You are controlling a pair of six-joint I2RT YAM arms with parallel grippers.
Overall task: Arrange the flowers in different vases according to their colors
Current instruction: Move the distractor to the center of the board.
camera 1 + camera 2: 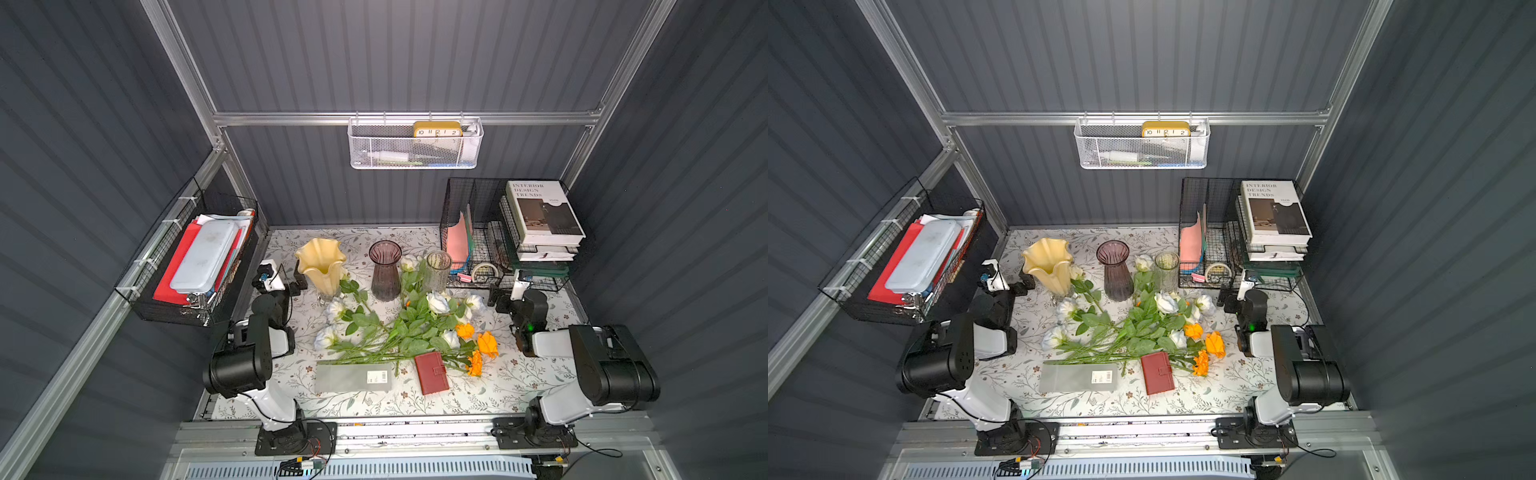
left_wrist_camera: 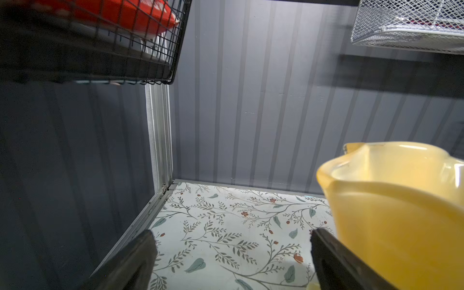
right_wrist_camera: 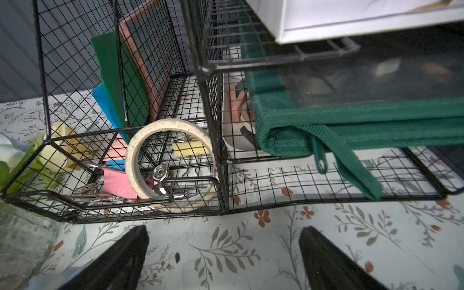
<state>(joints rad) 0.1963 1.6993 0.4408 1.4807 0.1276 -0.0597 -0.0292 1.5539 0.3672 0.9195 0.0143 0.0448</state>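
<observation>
The flowers lie in a loose heap mid-table: white and cream roses, with orange blooms at its right end. Behind the heap stand three empty vases in a row: pale yellow ruffled, smoky purple and clear ribbed. My left gripper hangs open just left of the yellow vase. My right gripper is open over bare cloth right of the clear vase. Neither holds anything.
A grey pouch and a red wallet lie in front of the heap. A black wire organizer with a tape roll and stacked books fills the back right. A black wire basket hangs on the left wall.
</observation>
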